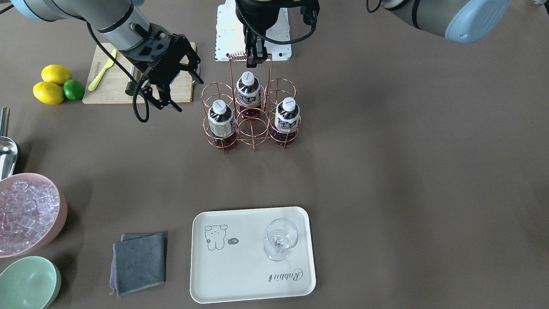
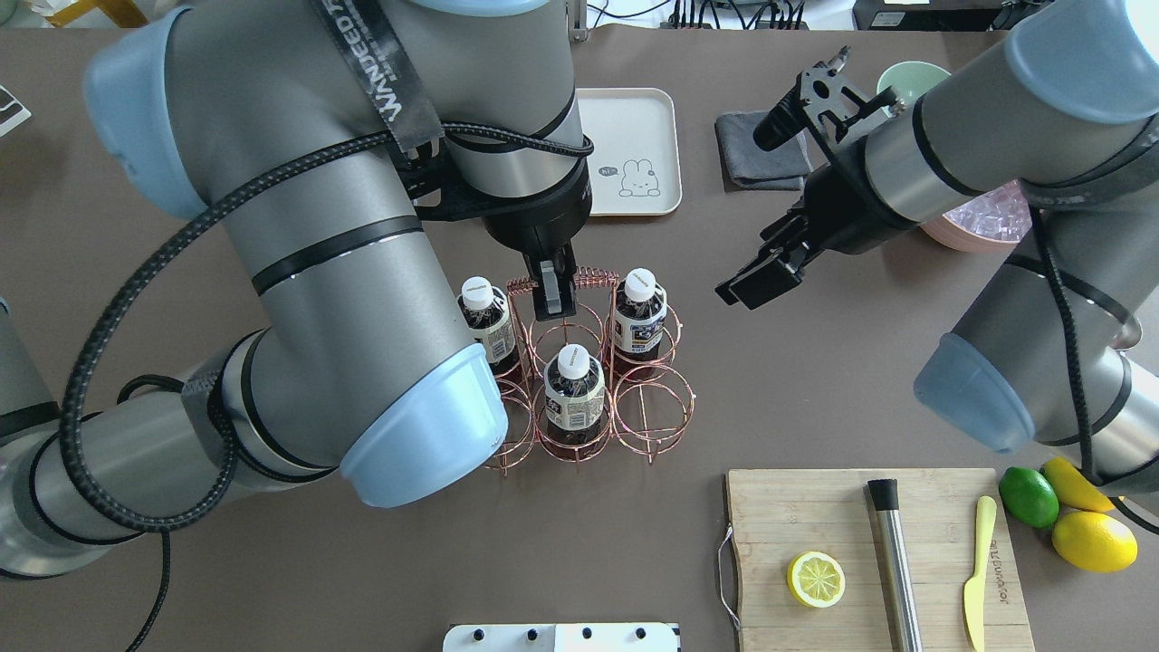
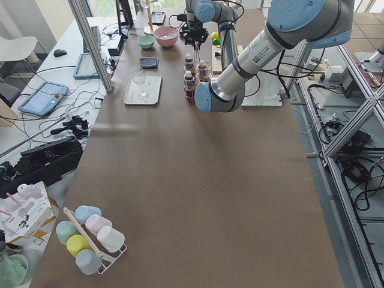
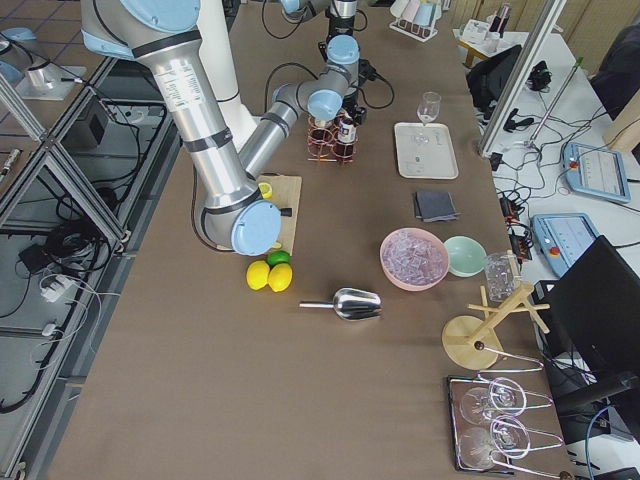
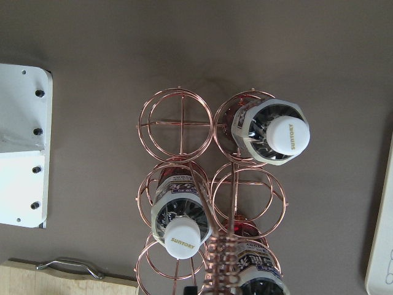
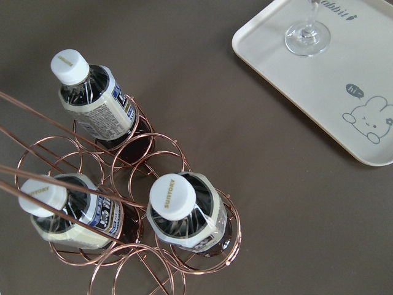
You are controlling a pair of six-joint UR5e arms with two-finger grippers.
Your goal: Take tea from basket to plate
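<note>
Standing in a rose-gold wire basket (image 1: 254,134) of six round rings, three small clear tea bottles (image 1: 248,92) are shown on a brown desk (image 1: 386,171). Each is filled with a dark reddish-brown drink, topped with a white screw cap and wrapped in a whitish label with black print. One is set in the middle ring of the row nearer the robot. The other two are set in the end rings of the far row. The coiled top of the basket's tall thin handle is clamped between the closed fingers of the left gripper (image 1: 255,60). The right gripper (image 1: 184,92) is held beside the basket, clear of it, with its fingers spread apart. A cream plate (image 1: 240,274) with a rabbit drawing is seen well apart from the basket, and a stemmed glass (image 1: 281,238) is stood on it.
</note>
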